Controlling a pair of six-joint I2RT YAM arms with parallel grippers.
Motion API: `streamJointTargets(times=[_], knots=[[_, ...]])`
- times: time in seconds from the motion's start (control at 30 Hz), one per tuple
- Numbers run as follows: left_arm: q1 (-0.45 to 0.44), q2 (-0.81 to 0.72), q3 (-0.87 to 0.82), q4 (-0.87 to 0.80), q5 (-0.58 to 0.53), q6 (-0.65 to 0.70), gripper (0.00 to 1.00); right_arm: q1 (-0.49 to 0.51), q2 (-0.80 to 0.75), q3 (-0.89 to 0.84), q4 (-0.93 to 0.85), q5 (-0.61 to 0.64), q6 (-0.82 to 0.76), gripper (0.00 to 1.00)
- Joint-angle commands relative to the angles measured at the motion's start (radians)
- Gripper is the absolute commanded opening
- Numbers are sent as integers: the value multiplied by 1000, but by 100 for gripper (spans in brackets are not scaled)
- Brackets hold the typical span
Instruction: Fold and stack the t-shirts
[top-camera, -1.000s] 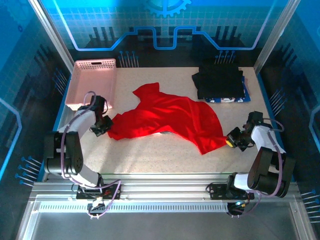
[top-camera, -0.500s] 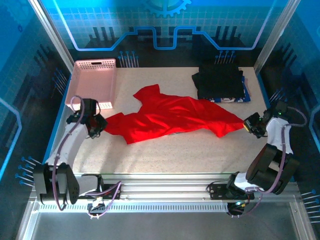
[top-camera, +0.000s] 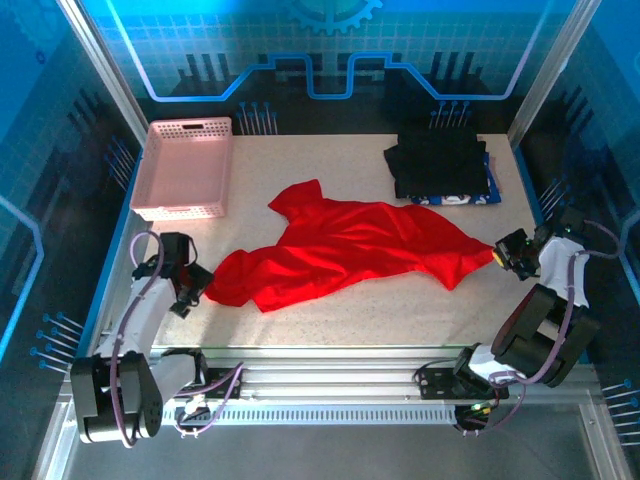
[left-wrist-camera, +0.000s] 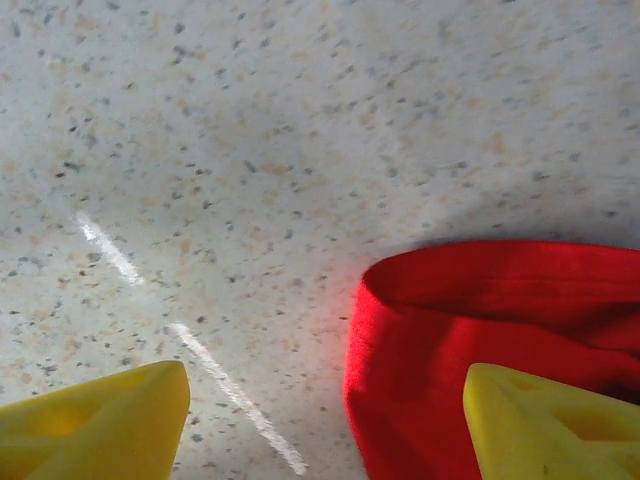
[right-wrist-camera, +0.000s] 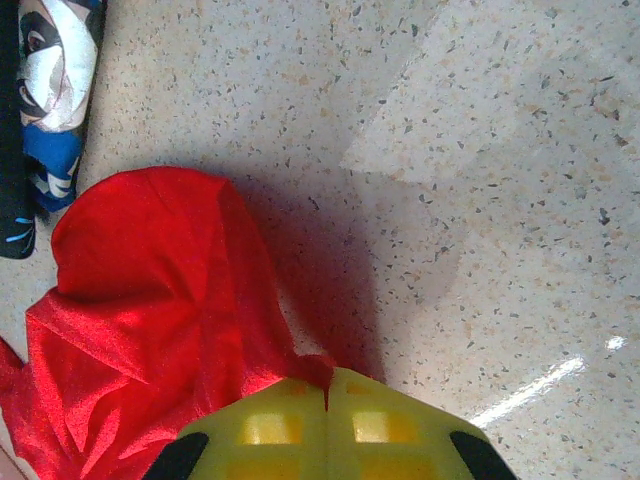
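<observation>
We have dark shirts (top-camera: 440, 165) stacked; the red t-shirt (top-camera: 350, 240) lies unfolded on our desk (top-camera: 400, 310), right jaws pinching it, left jaws wide apart

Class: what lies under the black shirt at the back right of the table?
A navy shirt with a white print peeks out at the near and right edges of the black shirt. The rest of it is covered.

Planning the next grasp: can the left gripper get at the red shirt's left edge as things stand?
Likely yes. The left gripper stands open right at that edge of the red shirt, nothing lies between them, and the pink basket sits well behind.
</observation>
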Motion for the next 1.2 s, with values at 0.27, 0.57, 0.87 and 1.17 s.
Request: streamJointTargets(times=[0.27,0.57,0.87,1.17], knots=[[-88,95,108,254,429,108,75,-10,19,-4,-11,-22,-35,0],[-307,177,115,64,506,16,67,-10,7,-2,-26,-11,-49,0],[-471,95,-4,7,505,-100,60,-10,4,-9,-23,-12,-44,0],[-525,187,-68,192,439,-193,58,-8,-3,-25,-17,-15,-46,0]])
